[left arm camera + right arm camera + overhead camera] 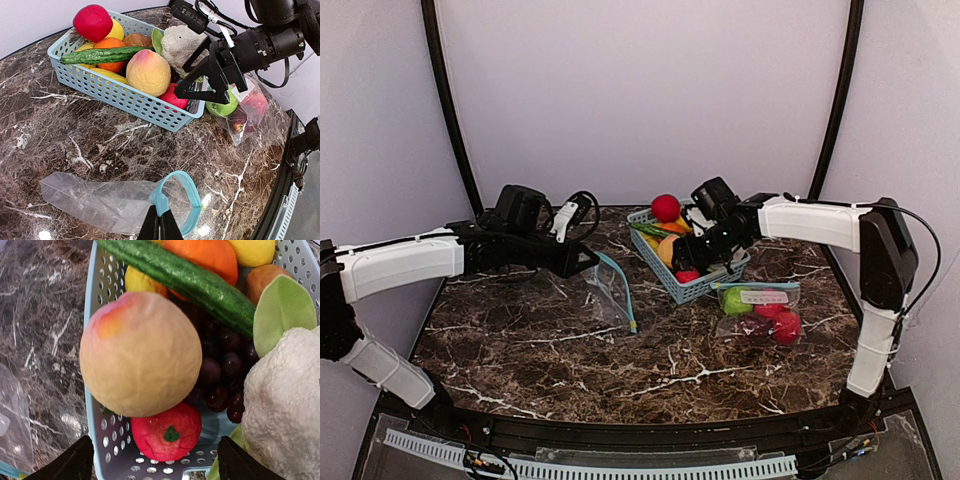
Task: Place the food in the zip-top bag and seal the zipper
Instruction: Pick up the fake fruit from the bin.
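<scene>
An empty clear zip-top bag (616, 292) with a teal zipper rim (189, 186) hangs from my left gripper above the marble table, its mouth held open in a loop. My left gripper (160, 222) is shut on that rim at the bag's corner (592, 262). The food fills a light-blue basket (114, 95): a pale peach (135, 352), a red tomato-like fruit (167, 432), a green cucumber (192, 277), an orange (207, 252), dark grapes (220, 370) and a white cauliflower (285, 405). My right gripper (156, 462) hangs open just over the basket's near end (700, 262), its fingers either side of the red fruit, touching nothing.
A second zip-top bag (760, 312) holding a green apple (222, 107) and red fruits lies right of the basket. A red ball-like fruit (666, 207) tops the basket's far end. Curved black frame posts rise behind the table; cables trail near the left wrist.
</scene>
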`<state>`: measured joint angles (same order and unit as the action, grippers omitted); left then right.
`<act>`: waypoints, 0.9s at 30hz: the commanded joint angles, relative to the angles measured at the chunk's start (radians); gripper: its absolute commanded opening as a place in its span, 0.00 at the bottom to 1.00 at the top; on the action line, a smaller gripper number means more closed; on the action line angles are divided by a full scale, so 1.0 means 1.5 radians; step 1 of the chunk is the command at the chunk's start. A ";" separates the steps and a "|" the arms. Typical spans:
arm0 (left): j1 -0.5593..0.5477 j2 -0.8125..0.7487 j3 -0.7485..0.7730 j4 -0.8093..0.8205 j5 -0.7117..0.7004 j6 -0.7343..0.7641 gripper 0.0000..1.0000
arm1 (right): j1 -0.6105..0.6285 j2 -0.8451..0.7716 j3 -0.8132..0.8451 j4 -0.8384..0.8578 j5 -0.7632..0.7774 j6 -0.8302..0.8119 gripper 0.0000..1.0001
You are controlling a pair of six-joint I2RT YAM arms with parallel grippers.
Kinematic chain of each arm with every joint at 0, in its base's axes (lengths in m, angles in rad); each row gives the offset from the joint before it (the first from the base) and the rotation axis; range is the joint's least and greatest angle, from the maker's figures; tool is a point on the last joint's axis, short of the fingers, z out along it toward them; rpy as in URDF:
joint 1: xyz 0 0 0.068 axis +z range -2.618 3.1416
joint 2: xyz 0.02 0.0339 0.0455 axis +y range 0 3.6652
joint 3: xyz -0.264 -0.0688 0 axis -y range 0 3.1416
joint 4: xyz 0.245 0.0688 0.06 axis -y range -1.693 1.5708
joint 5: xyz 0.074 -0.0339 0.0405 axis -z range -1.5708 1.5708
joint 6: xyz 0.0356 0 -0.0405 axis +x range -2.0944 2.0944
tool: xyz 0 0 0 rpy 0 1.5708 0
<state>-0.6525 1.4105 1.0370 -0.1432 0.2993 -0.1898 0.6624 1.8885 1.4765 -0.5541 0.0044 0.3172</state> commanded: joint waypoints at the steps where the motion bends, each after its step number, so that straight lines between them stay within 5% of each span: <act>1: 0.004 0.003 -0.010 -0.004 0.018 -0.009 0.01 | -0.006 0.012 0.025 0.053 0.001 0.014 0.89; 17: 0.003 0.015 -0.009 -0.001 0.031 -0.017 0.01 | -0.008 0.141 0.146 0.063 0.012 0.019 0.92; 23: 0.003 0.022 -0.011 0.001 0.029 -0.019 0.01 | -0.008 0.137 0.147 0.063 0.011 0.027 0.66; 27: 0.003 0.028 -0.011 0.012 0.035 -0.034 0.01 | -0.008 0.096 0.134 0.064 0.025 0.021 0.58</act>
<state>-0.6525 1.4425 1.0370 -0.1429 0.3332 -0.2180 0.6552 2.0930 1.6810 -0.4664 0.0216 0.3523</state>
